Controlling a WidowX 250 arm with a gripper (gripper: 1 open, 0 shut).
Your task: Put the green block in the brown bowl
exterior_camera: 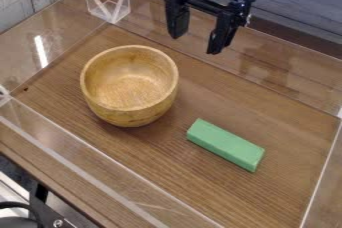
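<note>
The green block (225,144) is a flat mint-green bar lying on the wooden table, right of centre and toward the front. To its left stands the brown bowl (130,84), round, upright and with nothing inside. My gripper (198,30) hangs at the back of the table, pointing down, well above and behind both objects. Its two black fingers (177,20) are spread apart with nothing between them.
Clear acrylic walls (40,47) enclose the table on the left, front and right sides. A small clear plastic piece (107,7) stands at the back left corner. Bare wood (254,92) lies between the gripper and the block.
</note>
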